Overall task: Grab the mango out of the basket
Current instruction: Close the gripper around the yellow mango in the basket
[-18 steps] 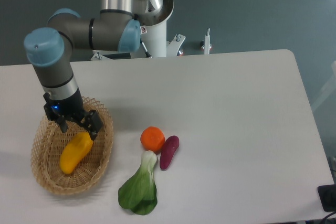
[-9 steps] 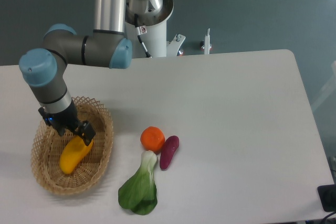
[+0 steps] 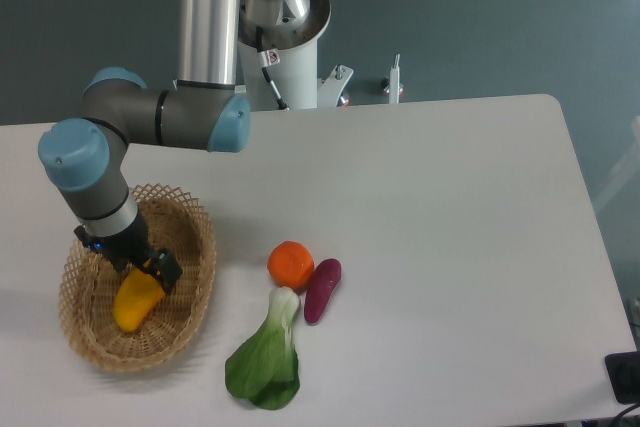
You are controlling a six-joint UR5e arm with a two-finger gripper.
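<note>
Greens (image 3: 266,359) are lying closest to the front edge of the table (image 3: 450,207), a leafy bunch with its pale stalk pointing back toward the orange (image 3: 291,264). Just right of that stalk a small purple piece (image 3: 322,289) is resting, its upper end touching or nearly touching the orange. At the front left corner the basket (image 3: 195,292) is sitting on the tabletop, and the mango (image 3: 136,299) is lying inside it, tapered end toward the front left. The gripper (image 3: 145,267) is reaching down into the basket and pressing at the mango's upper end, its fingers straddling the fruit; whether they are already clenching it or only bracketing it I cannot tell. Behind it the grey arm (image 3: 160,119) with blue joint caps is bending back to its base beyond the far edge.
</note>
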